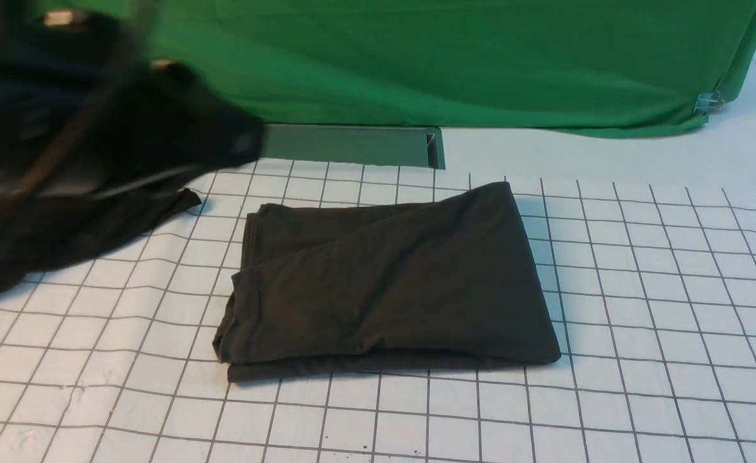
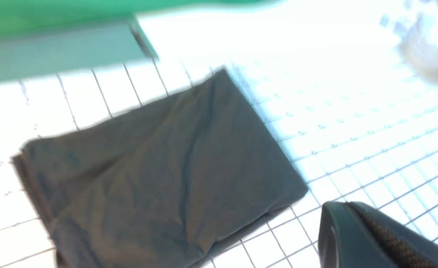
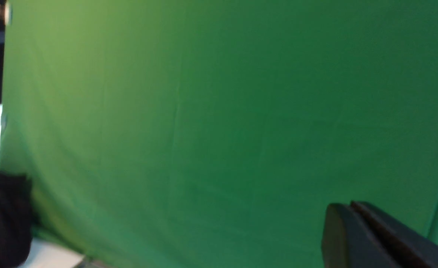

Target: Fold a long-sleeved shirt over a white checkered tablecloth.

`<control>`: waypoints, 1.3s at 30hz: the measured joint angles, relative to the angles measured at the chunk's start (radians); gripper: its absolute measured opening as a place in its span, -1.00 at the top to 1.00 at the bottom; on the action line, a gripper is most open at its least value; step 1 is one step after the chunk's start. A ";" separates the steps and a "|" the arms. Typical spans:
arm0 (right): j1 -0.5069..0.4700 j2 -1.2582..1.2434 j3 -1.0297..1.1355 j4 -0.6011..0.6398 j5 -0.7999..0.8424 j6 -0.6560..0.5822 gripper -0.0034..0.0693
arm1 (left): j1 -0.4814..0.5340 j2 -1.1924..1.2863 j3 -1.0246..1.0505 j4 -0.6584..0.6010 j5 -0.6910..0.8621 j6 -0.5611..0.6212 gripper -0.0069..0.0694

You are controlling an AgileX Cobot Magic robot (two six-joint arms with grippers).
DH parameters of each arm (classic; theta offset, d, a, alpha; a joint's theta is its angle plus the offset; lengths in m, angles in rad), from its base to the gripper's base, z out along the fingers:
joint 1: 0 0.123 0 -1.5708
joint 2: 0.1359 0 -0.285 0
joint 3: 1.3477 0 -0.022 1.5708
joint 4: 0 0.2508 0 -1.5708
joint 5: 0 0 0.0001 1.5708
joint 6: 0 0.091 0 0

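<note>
The long-sleeved shirt [image 1: 384, 276] lies folded into a dark brownish-black rectangle in the middle of the white checkered tablecloth [image 1: 641, 289]. Its print and neck label are hidden inside the folds. My left arm is a blurred black mass at the upper left of the front view, its gripper [image 1: 249, 140] raised left of the shirt and apart from it. In the left wrist view the shirt [image 2: 159, 175] spreads over the tablecloth [image 2: 353, 130], and the left gripper [image 2: 347, 204] is shut on nothing. The right gripper [image 3: 349, 204] is shut, empty, facing green cloth, and is outside the front view.
A plain green draped cloth [image 1: 481, 58] fills the back, held by a clip [image 1: 709, 101] at its right corner. A grey-green bar [image 1: 352, 145] lies along the tablecloth's far edge. A dark blurred patch [image 1: 63, 238] lies under the left arm; I cannot tell what it is.
</note>
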 joint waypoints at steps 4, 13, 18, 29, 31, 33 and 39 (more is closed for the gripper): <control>0.000 -0.200 0.283 -0.002 -0.191 0.000 0.92 | 0.000 -0.246 0.195 0.021 -0.086 -0.012 0.83; 0.000 -0.389 0.607 -0.002 -0.483 0.003 0.79 | 0.000 -0.676 0.640 0.028 -0.319 -0.043 0.83; 0.000 -0.393 0.611 -0.002 -0.533 0.002 0.60 | 0.000 -0.745 0.739 0.028 -0.396 -0.043 0.83; 0.000 -0.393 0.612 -0.002 -0.540 0.001 0.45 | 0.000 -0.749 0.751 0.029 -0.367 -0.043 0.83; 0.000 -0.393 0.612 -0.002 -0.540 0.001 0.42 | 0.000 -0.749 0.751 0.029 -0.365 -0.043 0.83; 0.000 -0.393 0.612 -0.002 -0.540 0.001 0.41 | 0.000 -0.749 0.751 0.029 -0.364 -0.043 0.83; 0.000 -0.393 0.612 -0.002 -0.540 0.001 0.38 | 0.000 -0.749 0.751 0.030 -0.364 -0.043 0.83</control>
